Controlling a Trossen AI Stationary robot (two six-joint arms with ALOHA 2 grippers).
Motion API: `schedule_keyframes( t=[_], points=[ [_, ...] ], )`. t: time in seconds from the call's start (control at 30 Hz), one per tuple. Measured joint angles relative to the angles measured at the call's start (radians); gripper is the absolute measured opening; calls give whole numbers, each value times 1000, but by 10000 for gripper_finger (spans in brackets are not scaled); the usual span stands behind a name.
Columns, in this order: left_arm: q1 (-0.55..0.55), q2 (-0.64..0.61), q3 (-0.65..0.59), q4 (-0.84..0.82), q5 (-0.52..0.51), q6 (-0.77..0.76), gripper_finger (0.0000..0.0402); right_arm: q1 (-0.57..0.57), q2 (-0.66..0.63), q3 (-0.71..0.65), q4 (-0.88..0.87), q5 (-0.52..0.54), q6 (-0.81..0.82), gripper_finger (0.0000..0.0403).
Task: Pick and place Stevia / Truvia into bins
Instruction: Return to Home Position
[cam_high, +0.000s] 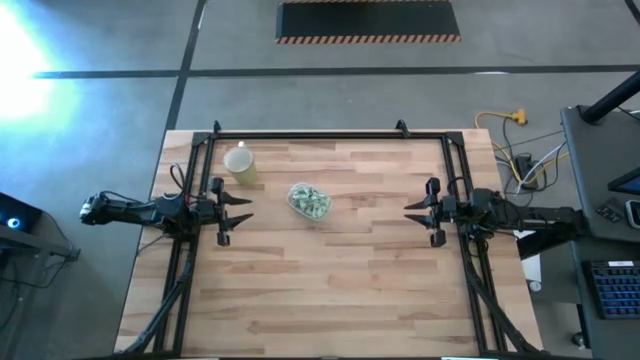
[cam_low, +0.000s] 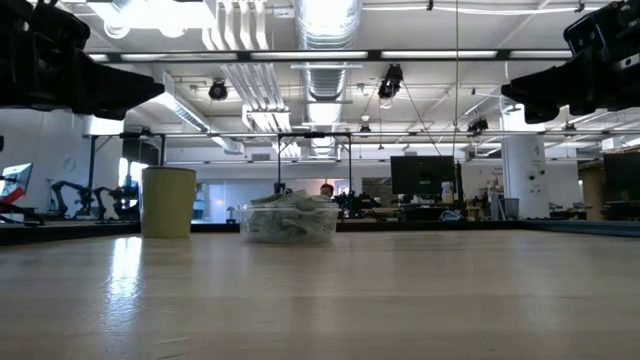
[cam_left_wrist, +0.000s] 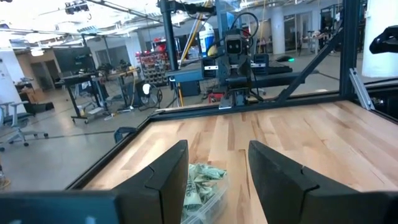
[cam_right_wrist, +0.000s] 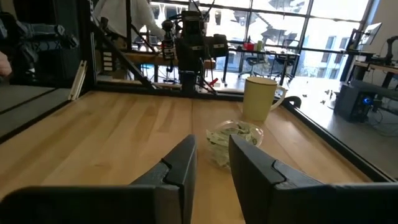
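STEP: homing, judged nearly complete | ITEMS: pale green-and-white paper sachets (cam_high: 311, 201) heaped inside small clear round-rimmed plastic tub (cam_high: 293, 193), mid-table | LEFT: left gripper (cam_high: 246, 208) parted, empty, facing tub, nearer | RIGHT: right gripper (cam_high: 408, 211) narrowly parted, empty, farther off

bench (cam_high: 330, 290) | clear tub (cam_high: 291, 197) near the middle, full of green-and-white sachets (cam_high: 311, 201) | pale yellow cup (cam_high: 240, 164) to its far left, near but apart | left gripper (cam_high: 246, 208) at left side, fingers spread | right gripper (cam_high: 408, 210) at right side, fingers narrowly parted, well apart from tub
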Motion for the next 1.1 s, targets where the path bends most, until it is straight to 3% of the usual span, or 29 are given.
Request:
schedule_keyframes(
  t=[0.2,0.4,1.1],
  points=[
    [0,-2,0,1,-7,-11,153,0,0,0,0,2,0,79],
    [0,5,-1,9,-109,-80,153,0,0,0,0,2,0,84],
    [0,50,-1,8,-90,-81,153,0,2,0,0,2,-5,75]
  ],
)
